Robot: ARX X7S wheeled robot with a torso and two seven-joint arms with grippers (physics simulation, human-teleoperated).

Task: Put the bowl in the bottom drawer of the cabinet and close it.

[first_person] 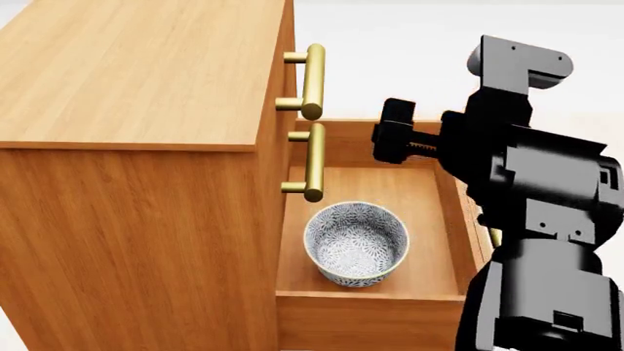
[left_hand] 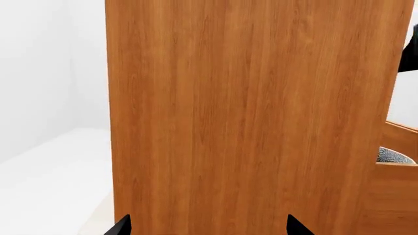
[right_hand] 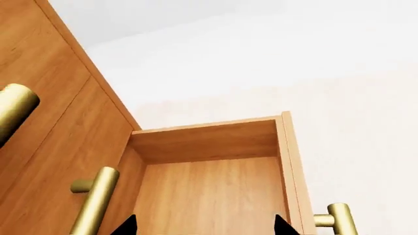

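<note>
Small white bowl with blue-grey speckled floral pattern (first_person: 356,243) sits upright inside the pulled-out orange-brown wooden bottom drawer (first_person: 443,219), lower centre of the head frame, just right of the orange-brown wood-grain cabinet (first_person: 137,146). Right end effector (right_hand: 205,226) fingertips apart above the drawer, holding nothing; black right arm fills the right side. Left end effector (left_hand: 207,226) fingertips apart, facing the cabinet side panel.

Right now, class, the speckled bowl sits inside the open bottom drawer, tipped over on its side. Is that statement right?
Not quite. The bowl is indeed inside the open bottom drawer, but it stands upright on its foot with the opening facing up, not tipped on its side. The head view shows this plainly.
</note>
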